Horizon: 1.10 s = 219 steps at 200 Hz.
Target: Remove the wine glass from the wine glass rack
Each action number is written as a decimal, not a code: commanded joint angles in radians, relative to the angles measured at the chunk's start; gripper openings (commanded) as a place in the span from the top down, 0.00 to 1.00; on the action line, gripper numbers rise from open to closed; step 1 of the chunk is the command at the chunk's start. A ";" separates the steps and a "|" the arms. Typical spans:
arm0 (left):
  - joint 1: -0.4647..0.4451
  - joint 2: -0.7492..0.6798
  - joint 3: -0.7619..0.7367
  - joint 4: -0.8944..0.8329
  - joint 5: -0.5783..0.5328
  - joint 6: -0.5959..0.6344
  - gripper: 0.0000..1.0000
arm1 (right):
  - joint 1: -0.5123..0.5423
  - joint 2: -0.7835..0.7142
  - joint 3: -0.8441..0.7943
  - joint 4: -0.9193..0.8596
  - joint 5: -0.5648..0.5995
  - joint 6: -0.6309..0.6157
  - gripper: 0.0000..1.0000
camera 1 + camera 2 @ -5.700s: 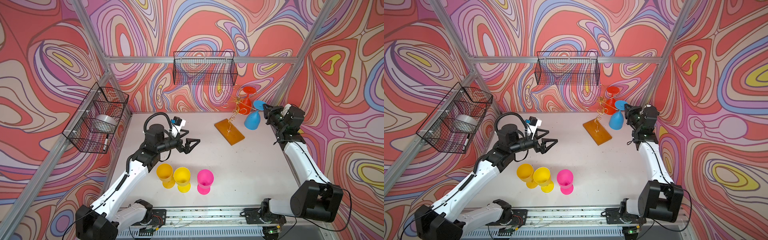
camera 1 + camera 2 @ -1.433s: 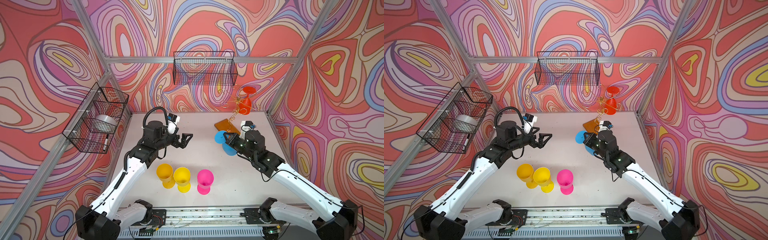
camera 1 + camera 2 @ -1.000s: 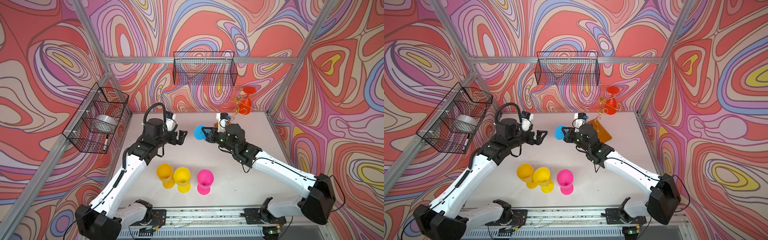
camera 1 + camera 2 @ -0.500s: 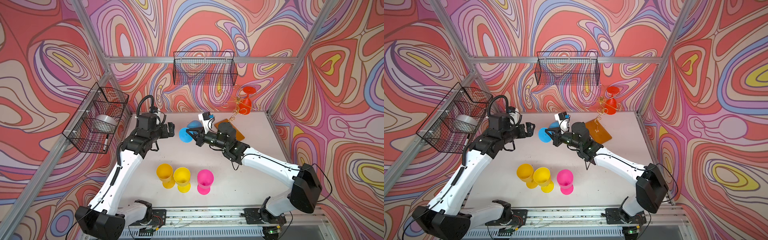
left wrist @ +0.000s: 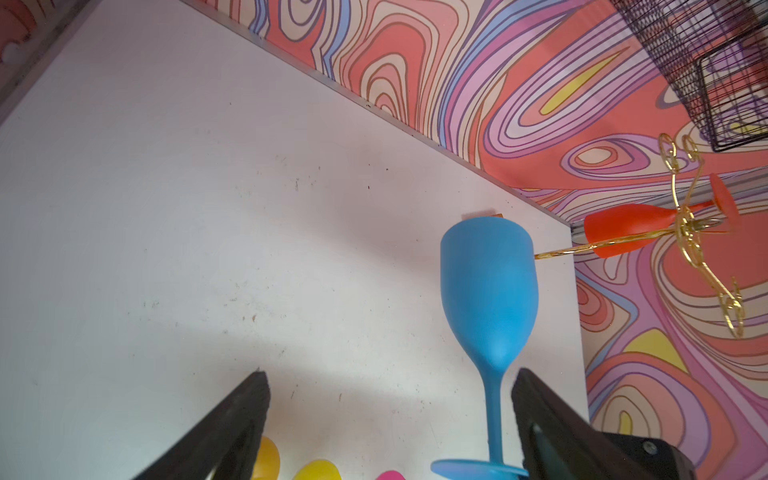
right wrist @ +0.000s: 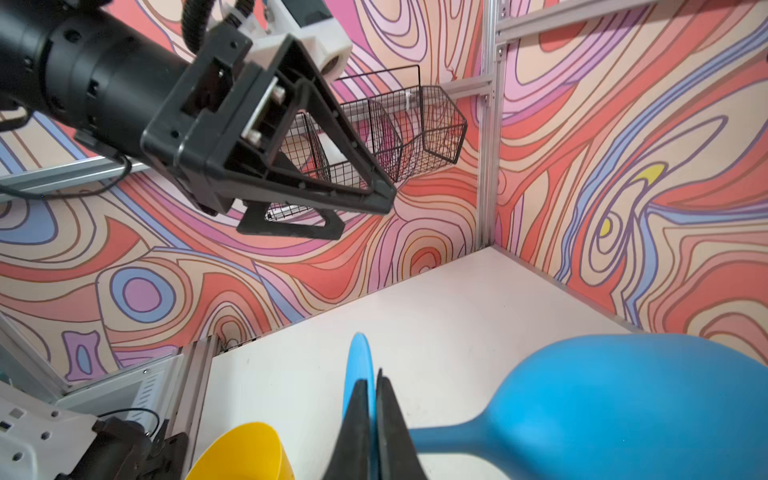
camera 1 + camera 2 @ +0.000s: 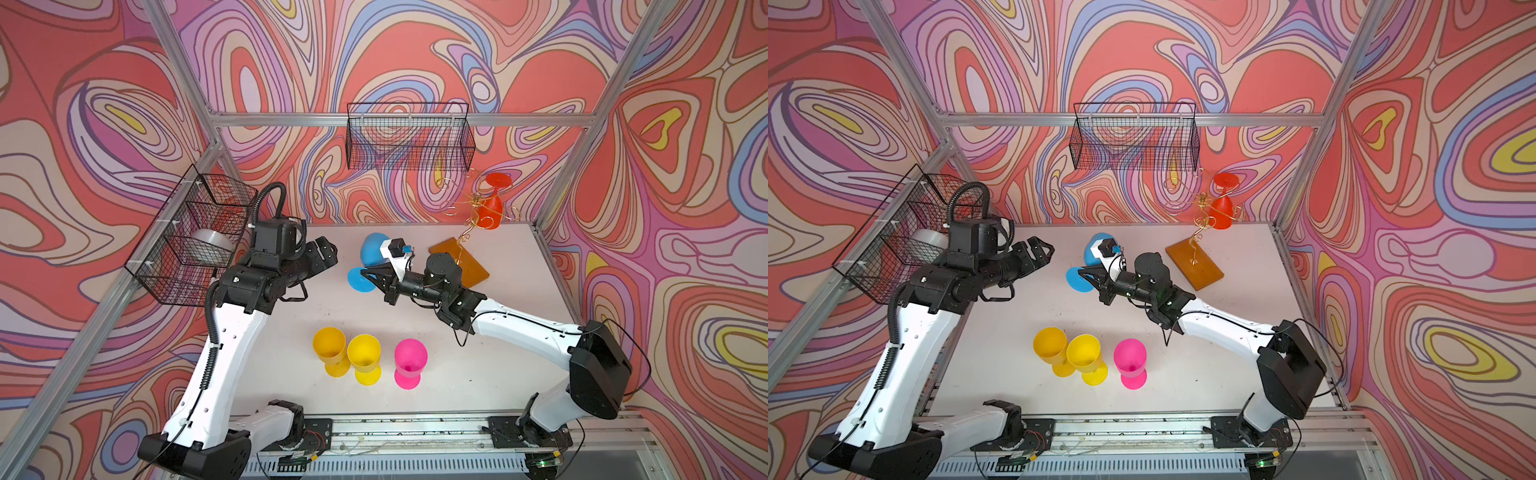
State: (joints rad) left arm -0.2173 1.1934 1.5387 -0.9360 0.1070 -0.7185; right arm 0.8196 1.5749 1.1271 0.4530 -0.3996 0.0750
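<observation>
My right gripper (image 7: 371, 277) (image 7: 1091, 279) (image 6: 371, 384) is shut on the foot of a blue wine glass (image 7: 372, 248) (image 7: 1093, 249) (image 6: 623, 399), holding it above the mid-table with its bowl toward the back wall. Just left of it, my left gripper (image 7: 328, 253) (image 7: 1045, 249) (image 5: 388, 374) is open and faces the blue wine glass (image 5: 490, 282); the stem shows close beside one finger, apart from it. The wine glass rack (image 7: 460, 261) (image 7: 1196, 261) (image 5: 690, 232), gold wire on an orange base, stands at the back right with a red glass (image 7: 489, 212) (image 7: 1222, 214) (image 5: 623, 226) hanging on it.
Two yellow glasses (image 7: 329, 347) (image 7: 364, 353) and a pink glass (image 7: 410, 358) stand upright near the table's front. A black mesh basket (image 7: 409, 137) hangs on the back wall. Another basket (image 7: 195, 237) on the left wall holds a silvery object.
My right arm has carried the blue glass from the rack leftward across the table. The left gripper has drawn back to the left, staying left of the glass.
</observation>
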 commanded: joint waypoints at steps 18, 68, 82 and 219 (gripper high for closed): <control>0.009 0.051 0.076 -0.156 0.144 -0.253 0.15 | 0.004 0.028 -0.051 0.152 -0.005 -0.132 1.00; 0.009 0.066 0.077 -0.143 0.236 -0.404 0.22 | 0.023 0.069 -0.031 0.149 0.024 -0.269 1.00; 0.009 0.055 0.071 -0.147 0.222 -0.462 0.26 | 0.026 0.079 -0.022 0.145 0.041 -0.305 1.00; 0.010 0.092 0.026 -0.131 0.242 -0.713 0.47 | 0.053 0.134 0.000 0.239 0.116 -0.513 1.00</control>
State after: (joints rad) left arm -0.2142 1.2617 1.5688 -1.0512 0.3286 -1.3926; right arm 0.8593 1.6859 1.1069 0.6464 -0.3027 -0.3824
